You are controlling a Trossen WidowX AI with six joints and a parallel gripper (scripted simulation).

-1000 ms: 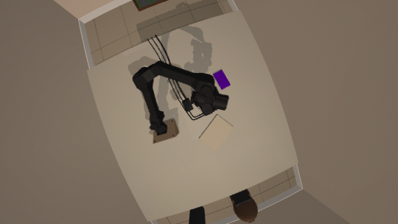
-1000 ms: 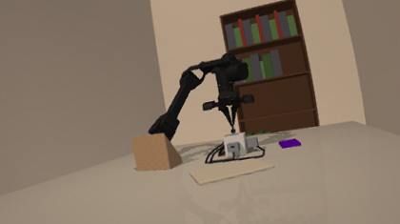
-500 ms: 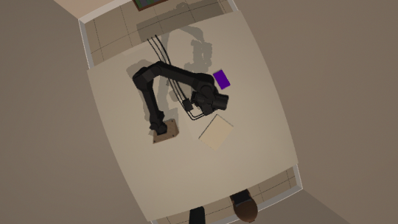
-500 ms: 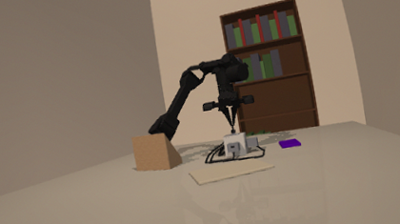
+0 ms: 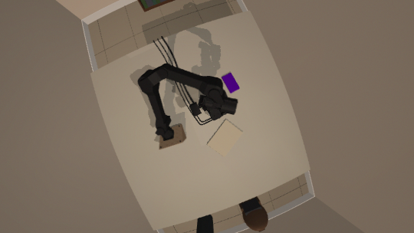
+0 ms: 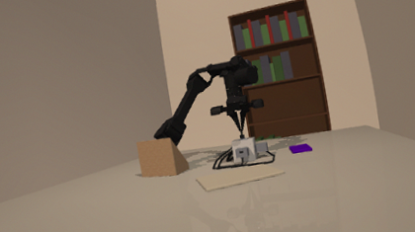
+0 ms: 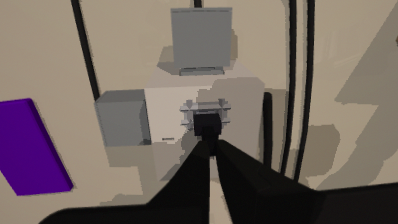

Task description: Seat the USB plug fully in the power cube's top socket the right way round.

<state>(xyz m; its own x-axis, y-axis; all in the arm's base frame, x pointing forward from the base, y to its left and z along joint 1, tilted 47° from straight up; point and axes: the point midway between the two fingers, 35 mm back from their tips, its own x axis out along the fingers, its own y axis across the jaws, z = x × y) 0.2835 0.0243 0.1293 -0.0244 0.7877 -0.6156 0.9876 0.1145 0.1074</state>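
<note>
Presently, findings:
Gripper [image 7: 212,142]: fingers clamped on the plug [image 7: 207,125], held vertically for extraction and reversal.
Plug: lodged in the cube [image 7: 170,112] top socket, mid-table.
Cables [image 5: 201,120]: looped beside the cube.

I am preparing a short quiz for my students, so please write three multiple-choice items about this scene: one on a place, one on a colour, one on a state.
1. Where does the gripper stand?
A. Over the power cube
B. Over the tan sheet
C. Beside the bookshelf

2. What colour is the small flat block on the table?
A. Green
B. Red
C. Purple

3. What is the state of the gripper?
A. Wide open
B. Shut on the USB plug
C. Shut on nothing

Answers: 1 A, the fingers point straight down onto the cube's top. 2 C, it shows purple in all three views. 3 B, the wrist view shows the fingertips meeting on the dark plug.
</note>
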